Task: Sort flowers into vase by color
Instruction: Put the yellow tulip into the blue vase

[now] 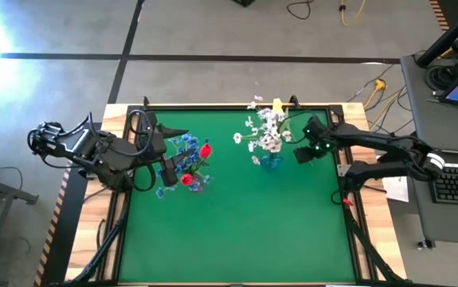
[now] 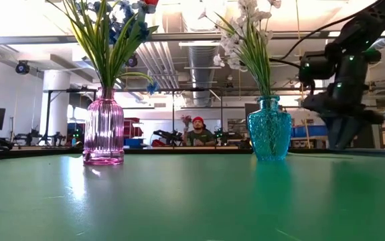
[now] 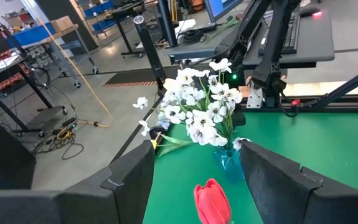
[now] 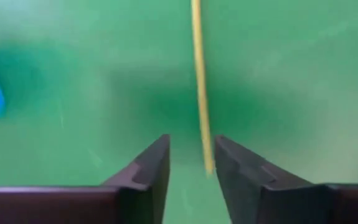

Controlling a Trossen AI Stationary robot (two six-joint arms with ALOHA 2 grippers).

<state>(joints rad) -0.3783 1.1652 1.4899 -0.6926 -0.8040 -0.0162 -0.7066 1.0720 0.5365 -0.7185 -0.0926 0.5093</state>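
Note:
A pink ribbed vase (image 2: 104, 130) holds blue flowers (image 1: 185, 147) and red buds (image 1: 205, 149) by their stems. A teal vase (image 2: 269, 127) holds a bunch of white flowers (image 1: 267, 131); a yellow bud (image 1: 277, 104) shows at its far side. My left gripper (image 1: 169, 169) hovers over the pink vase's bunch, open, with a red bud (image 3: 211, 200) between its fingers and touching neither. My right gripper (image 1: 303, 153) stands right of the teal vase, pointing down. It is open by a narrow gap around a thin yellow-green stem (image 4: 198, 81). My right gripper has the yellow-green stem's near end (image 4: 207, 163) in the gap between its fingers, close to one finger (image 4: 228, 168). I cannot tell whether it touches the stem. The stem runs on away from the fingertips over the green table.
The green table (image 1: 236, 231) has bare room across its near half and between the two vases. Wooden edges and black frame rails border it. Behind the table a person (image 2: 197, 134) sits among desks and equipment. A keyboard and a monitor stand off the table's right side.

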